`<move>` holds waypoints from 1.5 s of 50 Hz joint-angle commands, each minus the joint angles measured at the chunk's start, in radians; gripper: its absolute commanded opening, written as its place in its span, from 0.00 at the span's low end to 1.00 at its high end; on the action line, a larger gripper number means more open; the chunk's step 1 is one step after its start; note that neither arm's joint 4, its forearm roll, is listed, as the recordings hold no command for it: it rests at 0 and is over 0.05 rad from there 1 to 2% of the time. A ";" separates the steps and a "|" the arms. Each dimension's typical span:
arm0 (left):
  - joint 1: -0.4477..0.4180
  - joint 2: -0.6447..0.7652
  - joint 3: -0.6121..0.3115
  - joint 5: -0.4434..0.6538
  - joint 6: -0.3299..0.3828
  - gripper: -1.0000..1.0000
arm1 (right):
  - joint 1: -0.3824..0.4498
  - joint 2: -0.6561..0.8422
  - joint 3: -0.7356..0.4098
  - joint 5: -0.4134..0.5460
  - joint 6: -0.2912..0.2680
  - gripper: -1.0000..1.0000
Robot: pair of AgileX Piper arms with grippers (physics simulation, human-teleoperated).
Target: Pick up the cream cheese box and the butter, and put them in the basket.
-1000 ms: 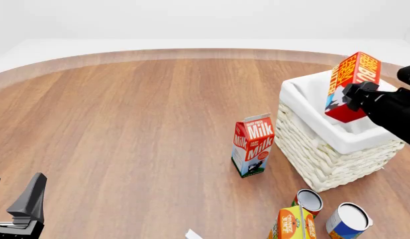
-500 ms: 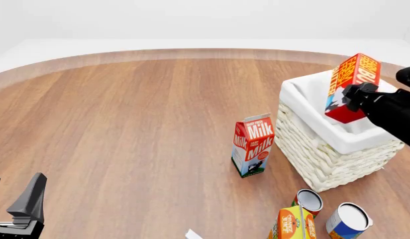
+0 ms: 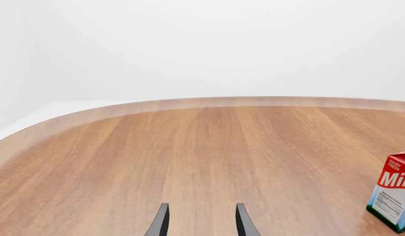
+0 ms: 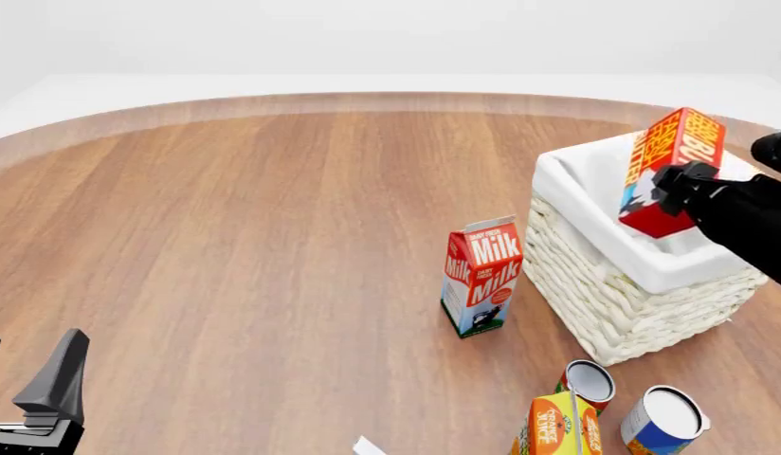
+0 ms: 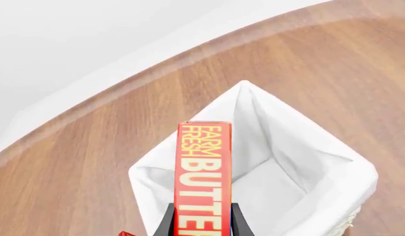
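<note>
My right gripper [image 4: 684, 186] is shut on the red-and-orange butter carton [image 4: 669, 169] and holds it tilted in the air over the basket [image 4: 644, 275]. In the right wrist view the butter [image 5: 204, 172] sits between the fingers [image 5: 168, 222], above the open white-lined basket [image 5: 271, 162]. A small whitish corner of the cream cheese box [image 4: 369, 445] shows at the front edge of the front view. My left gripper [image 4: 27, 372] is open and empty at the front left; its fingers [image 3: 160, 222] point over bare table.
A red-and-white milk carton [image 4: 481, 277] stands just left of the basket and also shows in the left wrist view [image 3: 394, 196]. An orange juice carton [image 4: 557, 427] and two cans [image 4: 590, 382] [image 4: 666, 417] stand in front of the basket.
The right gripper has lowered the butter slightly and tilted it a little more over the basket. The left arm has not moved.
</note>
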 commanded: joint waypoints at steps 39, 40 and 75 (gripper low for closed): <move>0.000 0.000 0.000 0.000 0.000 1.00 | -0.012 -0.008 -0.026 -0.021 0.004 1.00; 0.000 0.000 0.000 0.000 0.000 1.00 | -0.011 -0.013 -0.026 -0.018 0.004 1.00; 0.000 0.000 0.000 0.000 0.000 1.00 | 0.295 -0.273 -0.247 0.360 -0.118 1.00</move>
